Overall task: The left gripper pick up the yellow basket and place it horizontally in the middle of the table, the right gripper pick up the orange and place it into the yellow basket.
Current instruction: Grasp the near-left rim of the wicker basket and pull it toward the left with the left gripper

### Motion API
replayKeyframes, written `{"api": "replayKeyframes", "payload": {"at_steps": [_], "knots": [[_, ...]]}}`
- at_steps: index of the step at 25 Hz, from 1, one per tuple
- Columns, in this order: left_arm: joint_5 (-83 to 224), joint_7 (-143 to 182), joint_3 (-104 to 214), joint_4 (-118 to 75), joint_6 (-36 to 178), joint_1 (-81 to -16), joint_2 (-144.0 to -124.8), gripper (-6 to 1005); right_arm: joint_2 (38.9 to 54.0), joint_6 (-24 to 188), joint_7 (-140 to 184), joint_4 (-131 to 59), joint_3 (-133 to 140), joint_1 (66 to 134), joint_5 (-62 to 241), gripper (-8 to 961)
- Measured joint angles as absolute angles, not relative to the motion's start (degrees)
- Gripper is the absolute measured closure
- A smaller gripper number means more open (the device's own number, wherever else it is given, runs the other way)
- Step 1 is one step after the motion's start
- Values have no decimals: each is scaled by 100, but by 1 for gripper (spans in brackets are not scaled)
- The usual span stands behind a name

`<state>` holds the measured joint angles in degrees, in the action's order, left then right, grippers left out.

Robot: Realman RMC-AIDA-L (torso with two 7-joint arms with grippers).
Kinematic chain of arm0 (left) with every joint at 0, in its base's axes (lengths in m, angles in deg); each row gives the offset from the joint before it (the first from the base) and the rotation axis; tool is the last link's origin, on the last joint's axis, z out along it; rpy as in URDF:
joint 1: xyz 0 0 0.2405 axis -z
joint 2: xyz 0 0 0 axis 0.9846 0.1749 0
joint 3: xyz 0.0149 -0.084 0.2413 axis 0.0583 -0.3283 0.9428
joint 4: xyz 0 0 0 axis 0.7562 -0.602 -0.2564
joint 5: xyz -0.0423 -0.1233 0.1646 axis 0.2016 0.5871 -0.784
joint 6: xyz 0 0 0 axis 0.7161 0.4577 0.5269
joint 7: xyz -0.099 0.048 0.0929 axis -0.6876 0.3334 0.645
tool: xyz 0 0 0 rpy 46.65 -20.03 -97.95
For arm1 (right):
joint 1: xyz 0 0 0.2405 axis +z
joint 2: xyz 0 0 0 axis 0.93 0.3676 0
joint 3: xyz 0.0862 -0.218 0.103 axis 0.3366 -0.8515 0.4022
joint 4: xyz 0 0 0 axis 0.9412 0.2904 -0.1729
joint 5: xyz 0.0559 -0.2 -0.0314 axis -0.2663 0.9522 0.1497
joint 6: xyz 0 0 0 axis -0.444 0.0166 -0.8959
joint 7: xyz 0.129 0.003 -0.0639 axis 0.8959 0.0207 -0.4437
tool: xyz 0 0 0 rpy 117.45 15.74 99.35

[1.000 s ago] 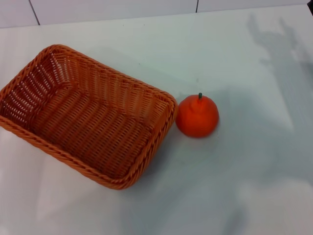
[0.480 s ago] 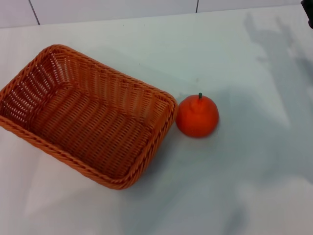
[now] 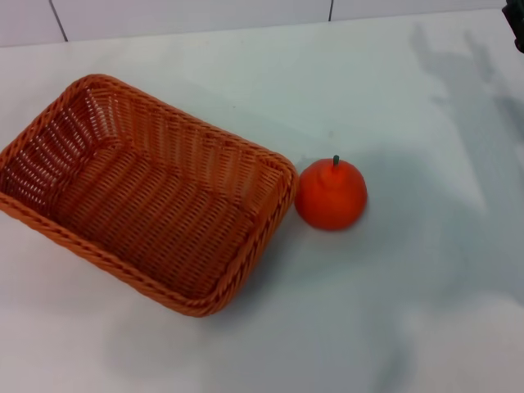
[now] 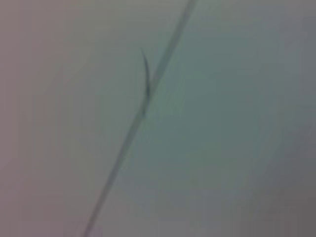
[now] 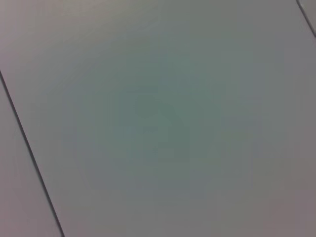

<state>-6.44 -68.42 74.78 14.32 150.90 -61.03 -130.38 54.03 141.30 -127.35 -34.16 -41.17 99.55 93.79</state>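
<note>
The basket (image 3: pixel 277 214), orange-brown wicker, lies empty and at a slant on the left of the white table (image 3: pixel 426 311) in the head view. The orange (image 3: pixel 330 195) stands upright just to the right of the basket's right-hand corner, stem up, almost touching its rim. Only a small dark part of my right gripper (image 3: pixel 517 23) shows at the top right edge, far from the orange. My left gripper is out of view. Both wrist views show only a plain pale surface with thin dark seams.
The table's far edge meets a tiled wall (image 3: pixel 188 15) at the back. Arm shadows (image 3: pixel 467 90) fall across the right side of the table.
The dark part of my right gripper has come slightly further into view at the top right edge. The basket and the orange have not moved.
</note>
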Motion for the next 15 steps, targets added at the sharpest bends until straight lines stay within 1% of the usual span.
{"api": "replayKeyframes", "payload": {"at_steps": [2,3,4,8,14,15], "knots": [[-1570,-7388,7498,1864,15121,-5791,-12860,322,5404,14127,-12735,-3416,-4116,9955,9377,83],[-1898,-7594,7543,2031,15135,-5665,-12819,324,5403,14126,-12735,-3416,-4115,9954,9375,83],[-1898,-7594,7543,2031,15135,-5665,-12819,325,5403,14126,-12735,-3416,-4114,9951,9374,83],[-3019,-8330,7813,2512,15088,-5233,-12740,331,5404,14126,-12735,-3416,-4114,9920,9367,82],[-4142,-9021,8183,2805,15091,-4679,-12730,300,5404,14126,-12735,-3377,-4115,9867,9366,82],[-4294,-9128,8273,2823,15063,-4616,-12727,262,5403,14126,-12735,-3359,-4113,9864,9366,82]]}}
